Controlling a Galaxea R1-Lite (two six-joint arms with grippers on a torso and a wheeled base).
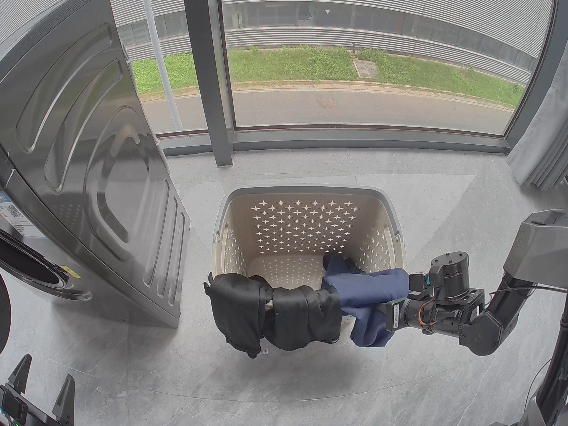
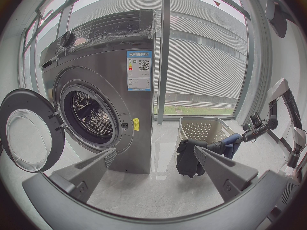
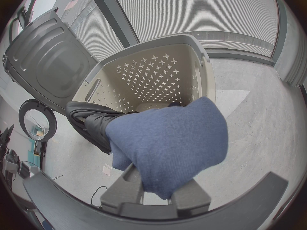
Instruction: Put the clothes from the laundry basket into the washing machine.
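A beige laundry basket (image 1: pixel 307 191) stands on the floor in front of me. A black garment (image 1: pixel 278 318) hangs over its near rim. My right gripper (image 1: pixel 378 316) is at the basket's near right corner, shut on a blue garment (image 1: pixel 364 291) that drapes over its fingers, as the right wrist view shows (image 3: pixel 172 138). The grey washing machine (image 1: pixel 89 167) stands to the left of the basket with its round door (image 2: pixel 28 138) swung open and the drum (image 2: pixel 88 115) exposed. My left gripper (image 1: pixel 42 383) is open and holds nothing, low at the near left, facing the machine.
A dark window post (image 1: pixel 207 66) and the glass wall rise behind the basket. A grey curtain (image 1: pixel 547 143) hangs at the far right. Bare tiled floor (image 1: pixel 177 368) lies between the basket, the machine and me.
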